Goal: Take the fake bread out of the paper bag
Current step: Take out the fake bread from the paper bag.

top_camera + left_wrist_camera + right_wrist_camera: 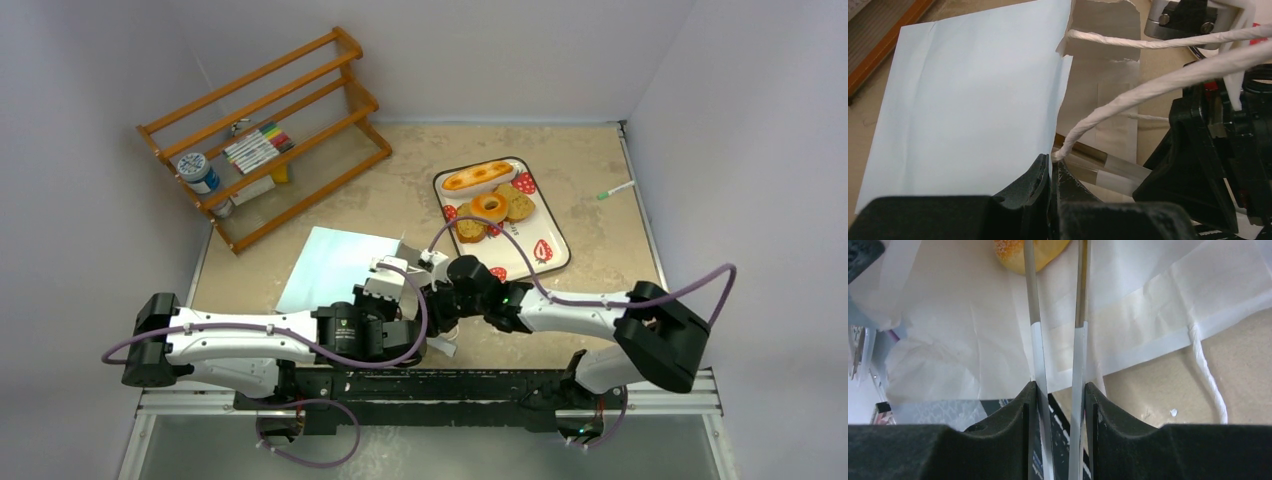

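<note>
The left gripper (1050, 172) has its jaws pressed together on the near rim of the paper bag (968, 100), just where a white cord handle (1148, 85) comes out of the paper. No gap shows between the pads. Ahead and to the left of those jaws the pale-blue bag lies flat on the table (600, 170). Its ragged white mouth is ahead and to their right.

The right gripper (1060, 390) is closed on the metal tongs (1034, 340). Each finger presses the outside of one blade, and the two blades stand a narrow gap apart between the fingers. Straight ahead of these jaws the blades run into the bag's white inside and reach the orange roll (1053, 252), which lies at their far end, inside the bag. The picture's edge cuts the roll off, so I cannot tell whether the blades pinch it.

Only the right wrist view shows the roll. From above, the two grippers meet over the bag's mouth and cover it. The left wrist view gives the bag's outside, the cords and a taped stretch of the tongs just right of its own jaws.

The top view shows the tray (520, 262), well apart from both pairs of jaws, farther out on the table. It carries the long loaf (478, 176), a ring bagel (489, 206) and toast slices (518, 205).
</note>
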